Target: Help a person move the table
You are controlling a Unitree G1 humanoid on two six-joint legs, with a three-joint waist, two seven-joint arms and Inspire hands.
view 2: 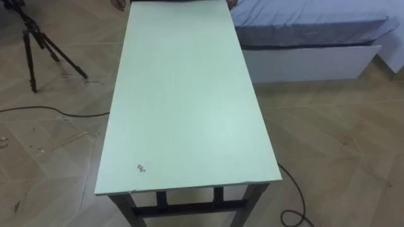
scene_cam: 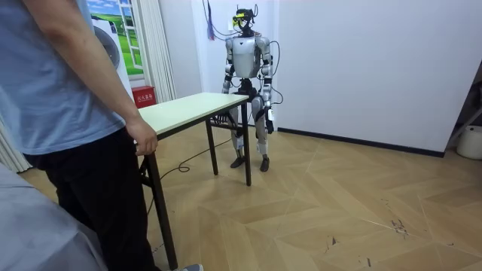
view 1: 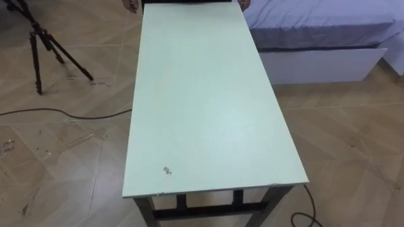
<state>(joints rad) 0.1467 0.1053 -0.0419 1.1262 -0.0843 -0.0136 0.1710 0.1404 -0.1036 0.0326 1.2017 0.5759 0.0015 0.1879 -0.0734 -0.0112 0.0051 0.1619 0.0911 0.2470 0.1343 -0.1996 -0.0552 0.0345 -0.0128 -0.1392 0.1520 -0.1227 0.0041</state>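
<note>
The robot is seen in the room view standing upright at the far end of the table (view 1: 202, 94), faced along its length. Its left hand (scene_cam: 269, 122) is held low beside the thigh, apart from the table; whether its fingers are spread or curled cannot be told. The right arm is lowered toward the table's end and the right hand is hidden behind the top there, so its state cannot be told either. The table is stood on the wooden floor (scene_cam: 339, 211) between the robot and a person (scene_cam: 68, 90), whose hands (view 1: 130, 6) hang beside the two corners of the opposite end. A small mark (view 1: 167, 171) is borne by the pale top near the robot's end. A tripod (view 1: 38, 47) is set to the table's left and a bed (view 1: 315, 25) to its right. A red box (scene_cam: 143, 95) is placed by the wall; its contents cannot be made out.
</note>
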